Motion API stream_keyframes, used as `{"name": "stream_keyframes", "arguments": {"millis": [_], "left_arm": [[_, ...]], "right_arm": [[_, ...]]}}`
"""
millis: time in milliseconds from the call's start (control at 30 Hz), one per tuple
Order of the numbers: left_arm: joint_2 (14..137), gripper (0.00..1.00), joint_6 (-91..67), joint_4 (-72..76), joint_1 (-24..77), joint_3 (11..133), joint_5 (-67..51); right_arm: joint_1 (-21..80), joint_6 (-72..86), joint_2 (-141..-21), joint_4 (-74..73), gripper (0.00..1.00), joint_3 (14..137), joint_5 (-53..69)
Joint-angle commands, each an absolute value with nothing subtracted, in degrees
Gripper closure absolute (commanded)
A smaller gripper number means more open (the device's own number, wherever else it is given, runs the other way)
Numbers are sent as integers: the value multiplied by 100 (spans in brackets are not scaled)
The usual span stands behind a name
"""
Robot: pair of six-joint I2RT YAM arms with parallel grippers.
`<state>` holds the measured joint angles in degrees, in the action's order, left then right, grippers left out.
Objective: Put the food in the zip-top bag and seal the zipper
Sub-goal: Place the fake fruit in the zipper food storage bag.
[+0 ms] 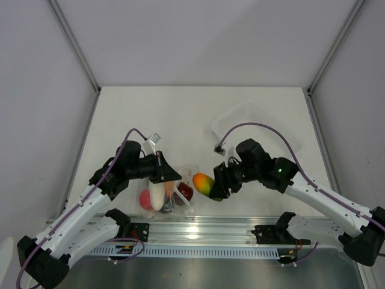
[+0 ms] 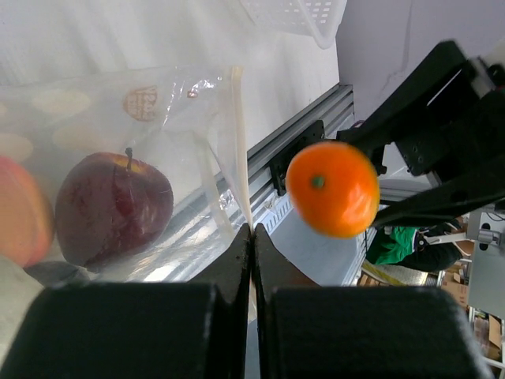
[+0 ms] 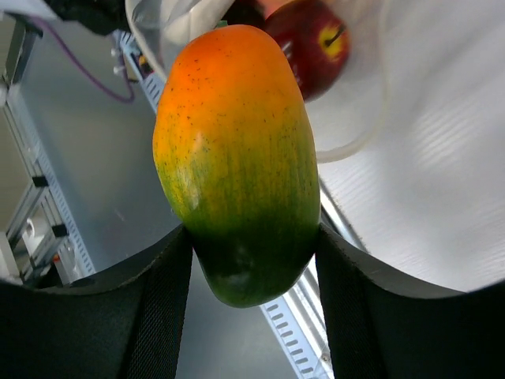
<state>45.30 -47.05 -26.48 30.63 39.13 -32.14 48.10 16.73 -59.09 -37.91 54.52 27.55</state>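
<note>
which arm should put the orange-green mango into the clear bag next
Right: the right gripper holds the orange-green toy mango just beside the clear crinkly plastic bag, while the left gripper is shut on the bag's edge.

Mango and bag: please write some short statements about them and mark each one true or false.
1. The right gripper holds the mango. True.
2. It grips the mango by the orange end. False: it grips the green end.
3. The mango is inside the bag. False: it is outside, held in the air near the bag.
4. An apple lies in the bag. True.
5. The left gripper is open. False: it is shut on the bag's edge.
</note>
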Motion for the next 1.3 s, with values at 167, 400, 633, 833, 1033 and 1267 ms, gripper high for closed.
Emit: {"name": "stream_keyframes", "arguments": {"millis": [167, 400, 633, 833, 1033, 1267], "left_arm": [[4447, 100, -4641, -2672, 3094, 4166, -3190], [4403, 99, -4641, -2751, 3094, 4131, -3182], [4395, 99, -4658, -2769, 3094, 4140, -3190], [4386, 99, -4667, -2777, 3094, 4192, -3208], [4324, 99, -4658, -2848, 3094, 4236, -3182], [4272, 99, -4667, -2883, 3094, 4245, -3173]], "right_arm": [[5352, 1802, -6459, -3376, 100, 5432, 2839], [5361, 1802, -7470, -3111, 100, 5923, 2866], [5361, 1968, -8068, -2761, 100, 6433, 2681], [5361, 2171, -8420, -2347, 92, 6600, 2663], [5379, 2496, -8648, -1794, 84, 6461, 2777], [5423, 2821, -8780, -1161, 71, 6188, 2970]]}}
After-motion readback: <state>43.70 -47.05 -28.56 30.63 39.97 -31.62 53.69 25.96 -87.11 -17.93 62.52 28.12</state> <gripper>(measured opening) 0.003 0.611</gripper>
